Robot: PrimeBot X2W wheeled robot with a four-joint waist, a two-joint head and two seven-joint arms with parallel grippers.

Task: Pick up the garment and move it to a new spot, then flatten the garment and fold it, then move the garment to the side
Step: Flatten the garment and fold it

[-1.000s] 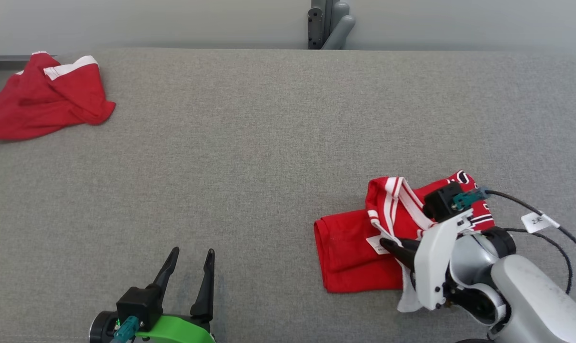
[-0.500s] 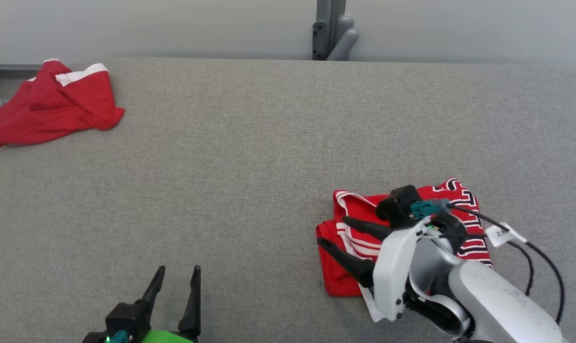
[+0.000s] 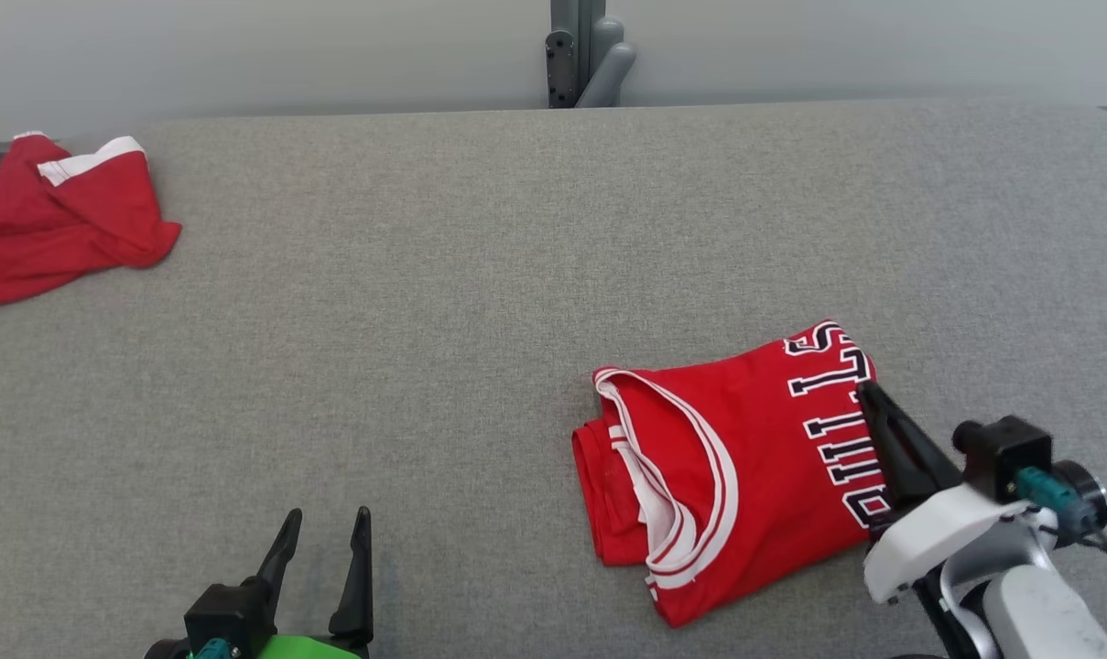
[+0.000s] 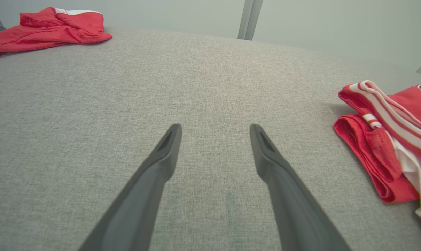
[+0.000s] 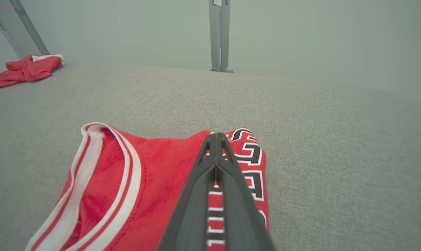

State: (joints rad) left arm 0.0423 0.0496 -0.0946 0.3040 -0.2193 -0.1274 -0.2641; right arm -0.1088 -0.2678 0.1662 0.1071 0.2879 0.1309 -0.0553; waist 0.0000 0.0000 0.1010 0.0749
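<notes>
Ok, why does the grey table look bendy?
Left wrist view: the wide lens bows the table into a hump at its far edge; right wrist view: same bend, far wall hazy; head view: soft even light, faint shadow beside the jersey.

Folded red jersey (image 3: 736,458) with white-striped trim lies flat on the grey surface (image 3: 480,302).

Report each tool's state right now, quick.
Left tool: open, holding nothing.
Right tool: shut, fingers pressed together over the folded jersey; no fabric visibly pinched.
</notes>
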